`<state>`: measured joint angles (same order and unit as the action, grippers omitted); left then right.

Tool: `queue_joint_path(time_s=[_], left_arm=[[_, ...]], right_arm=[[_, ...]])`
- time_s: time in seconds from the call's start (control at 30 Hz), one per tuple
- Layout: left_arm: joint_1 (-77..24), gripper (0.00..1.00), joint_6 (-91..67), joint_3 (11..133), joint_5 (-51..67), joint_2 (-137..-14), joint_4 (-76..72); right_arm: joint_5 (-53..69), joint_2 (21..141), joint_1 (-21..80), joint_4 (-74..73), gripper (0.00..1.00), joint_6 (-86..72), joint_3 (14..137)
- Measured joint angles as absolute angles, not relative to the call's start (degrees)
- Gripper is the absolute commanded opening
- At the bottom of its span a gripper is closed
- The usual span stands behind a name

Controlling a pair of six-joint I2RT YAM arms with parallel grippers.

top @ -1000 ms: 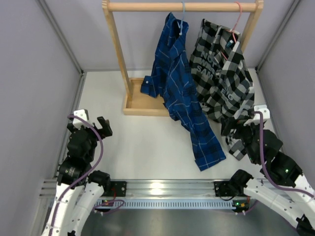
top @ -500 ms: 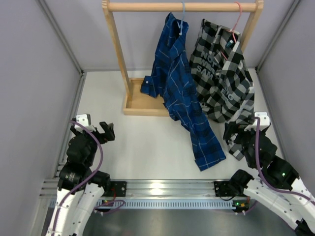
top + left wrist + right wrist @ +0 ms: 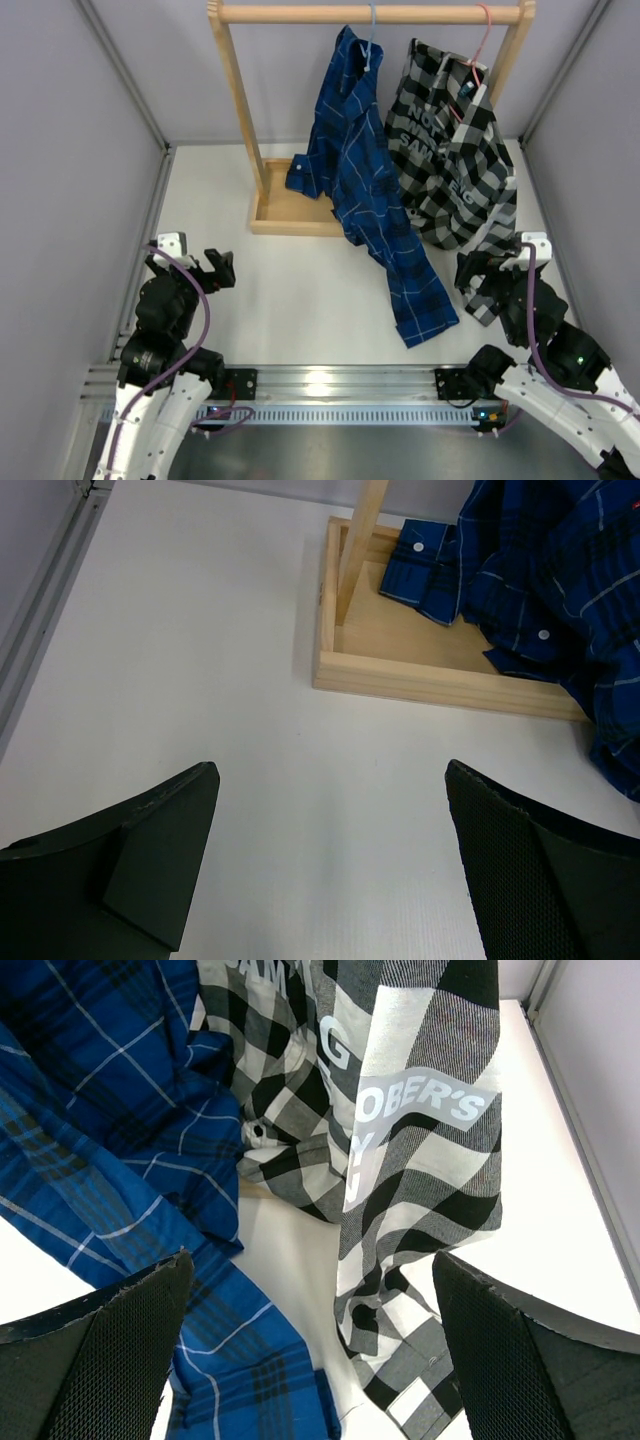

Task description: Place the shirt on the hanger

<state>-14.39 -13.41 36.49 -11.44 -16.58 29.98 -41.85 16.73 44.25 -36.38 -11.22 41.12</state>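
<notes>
The shirt [image 3: 365,190] hangs off the hanger [image 3: 371,40] on the wooden rack [image 3: 232,110], hooked at the middle of the top rail [image 3: 300,13]. One cuff lies in the rack's base tray [image 3: 262,215] and the long tail trails down onto the table [image 3: 290,290] in front of the rack. On the same rail, just right of it, the checked shirt [image 3: 455,150] hangs from a pink hanger [image 3: 486,30]. Both tools sit well out in front of the rack: the left tool [image 3: 190,262] off its left post, the right tool [image 3: 500,262] by the checked hem, each spread wide and holding nothing.
</notes>
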Motion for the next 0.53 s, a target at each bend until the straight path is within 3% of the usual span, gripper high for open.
queue_joint_path(time_s=[0.53], left_arm=[[-14.7, 0.98, -13.4, 36.2, -11.2, -15.9, 30.0]], right_arm=[[-42.9, 17.2, 44.2, -36.9, 0.99, -12.0, 41.1]])
